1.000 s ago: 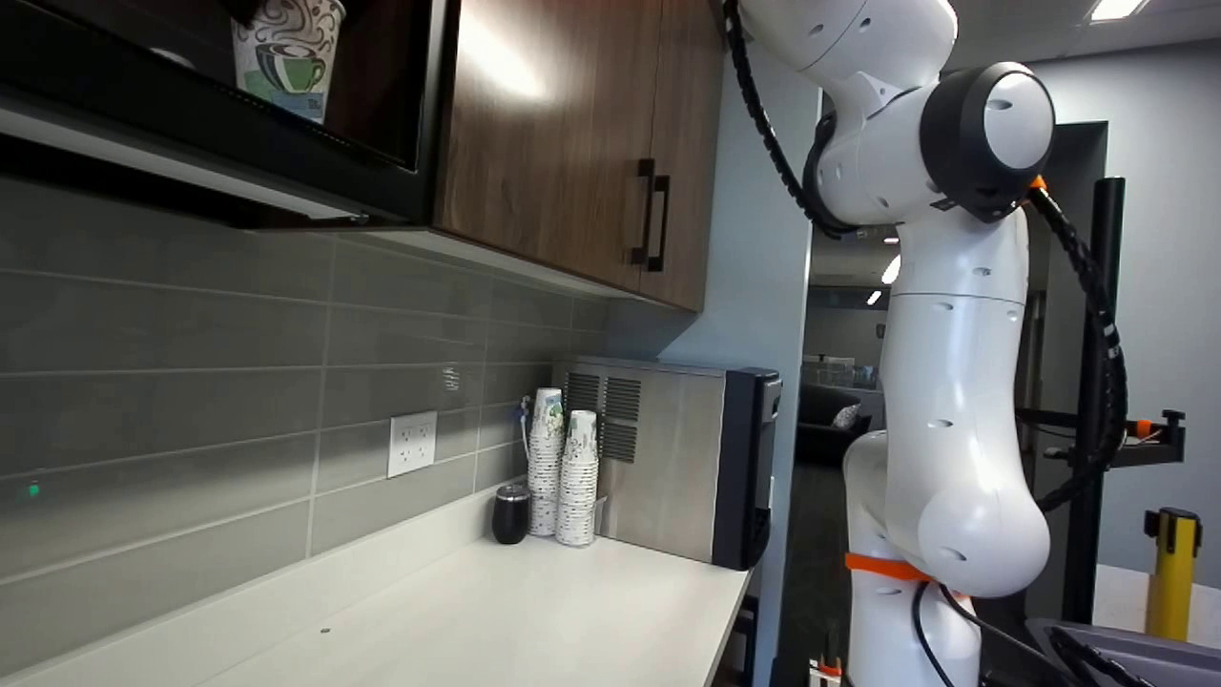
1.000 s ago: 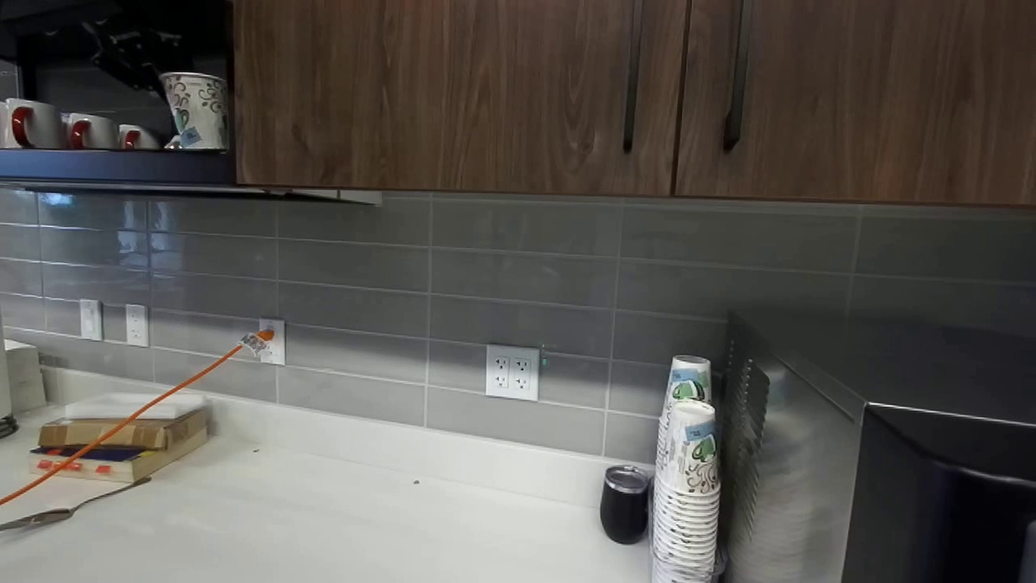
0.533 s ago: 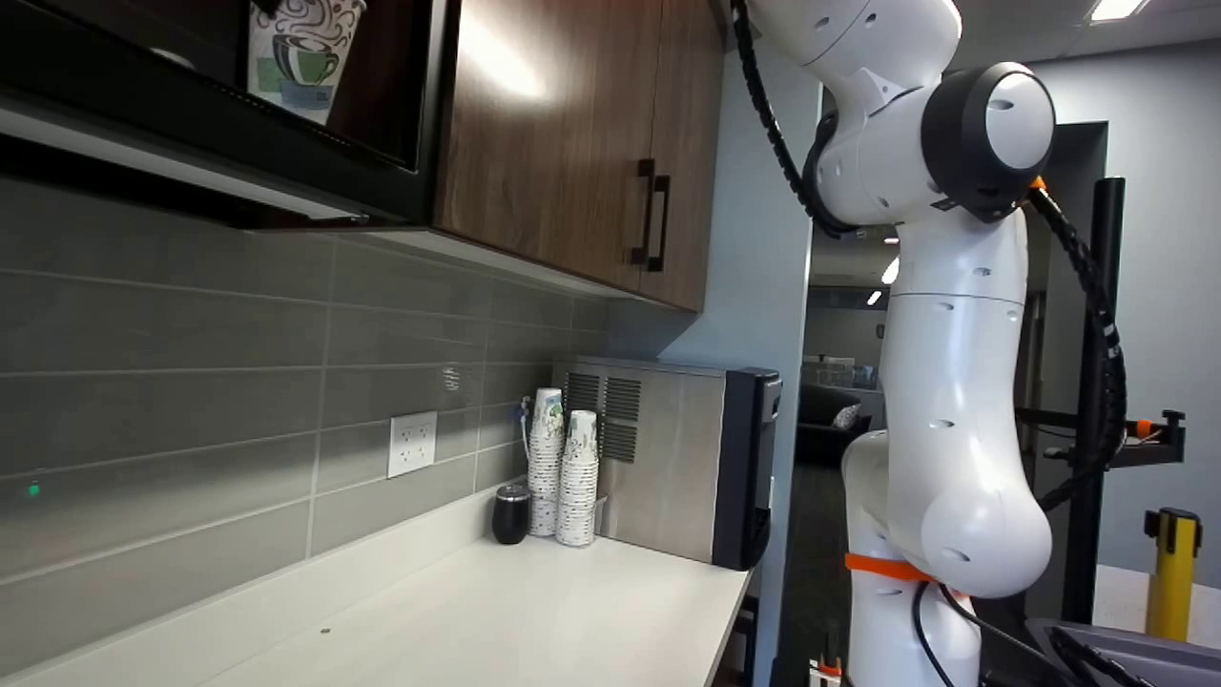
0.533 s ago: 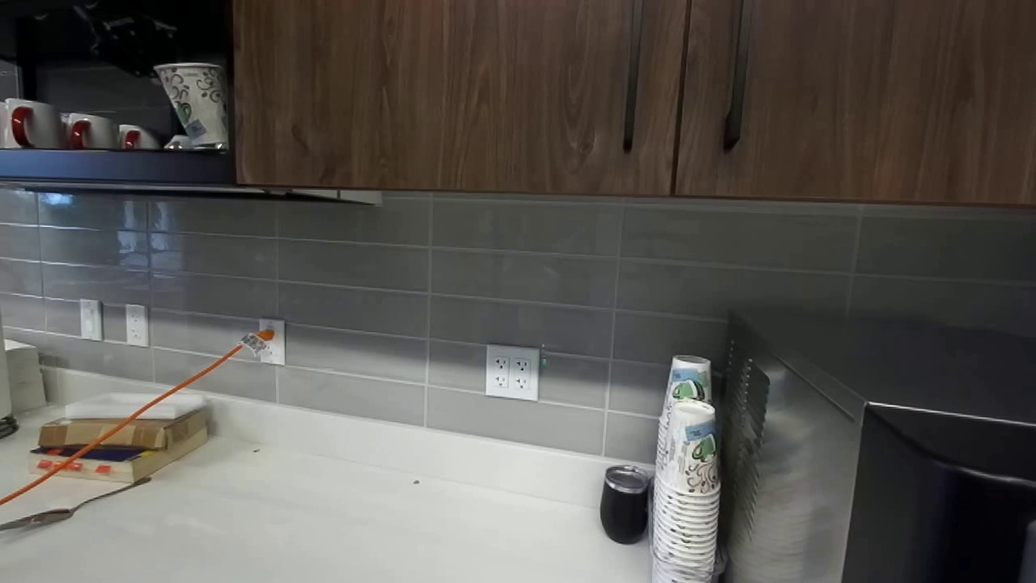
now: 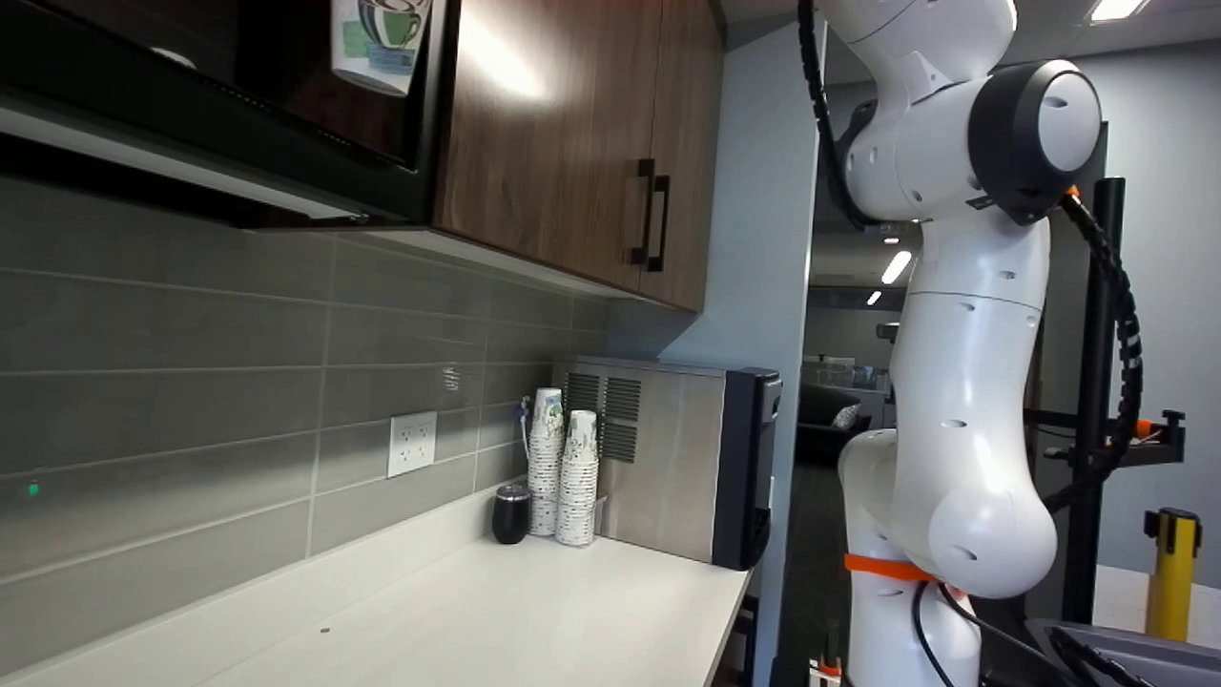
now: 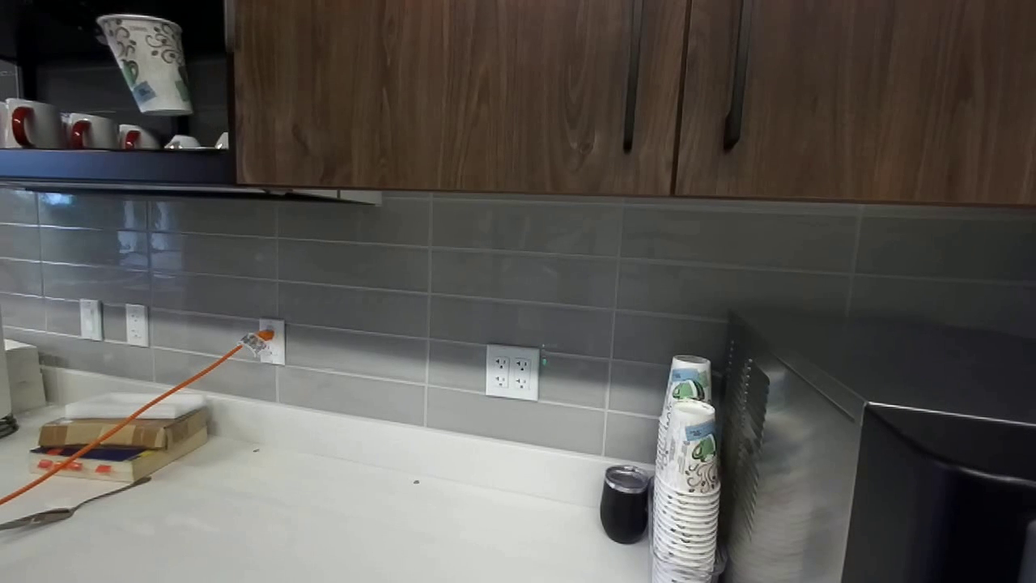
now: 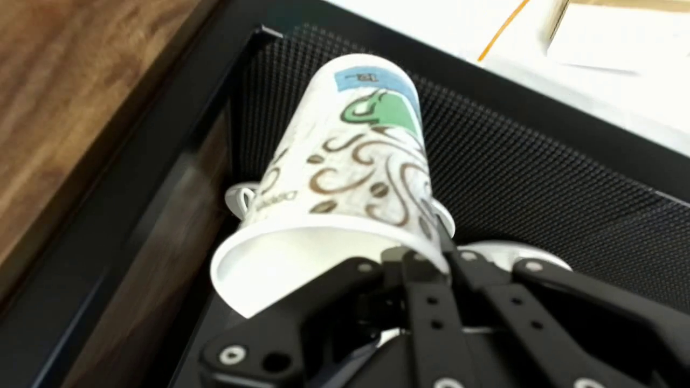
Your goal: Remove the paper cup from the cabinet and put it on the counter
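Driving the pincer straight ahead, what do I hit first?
Past the paper cup in the pincer, probably the black mesh cabinet shelf; white crockery there could come sooner, since depth is unclear.

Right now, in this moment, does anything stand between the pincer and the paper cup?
Nothing visible does. In the wrist view the pincer grips the paper cup by its rim, from inside and outside; the white crockery showing there lies beyond them.
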Controlling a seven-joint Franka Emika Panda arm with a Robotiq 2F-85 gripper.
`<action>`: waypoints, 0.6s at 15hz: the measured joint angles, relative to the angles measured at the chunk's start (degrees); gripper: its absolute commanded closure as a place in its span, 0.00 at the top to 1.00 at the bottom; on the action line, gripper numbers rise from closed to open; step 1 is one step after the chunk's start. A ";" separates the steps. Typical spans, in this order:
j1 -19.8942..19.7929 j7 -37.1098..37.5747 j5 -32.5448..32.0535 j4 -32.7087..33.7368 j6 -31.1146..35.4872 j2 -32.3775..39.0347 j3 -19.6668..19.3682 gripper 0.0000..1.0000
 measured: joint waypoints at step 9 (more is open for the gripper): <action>1.49 -1.35 13.87 -10.05 -8.84 -9.44 -3.40 0.00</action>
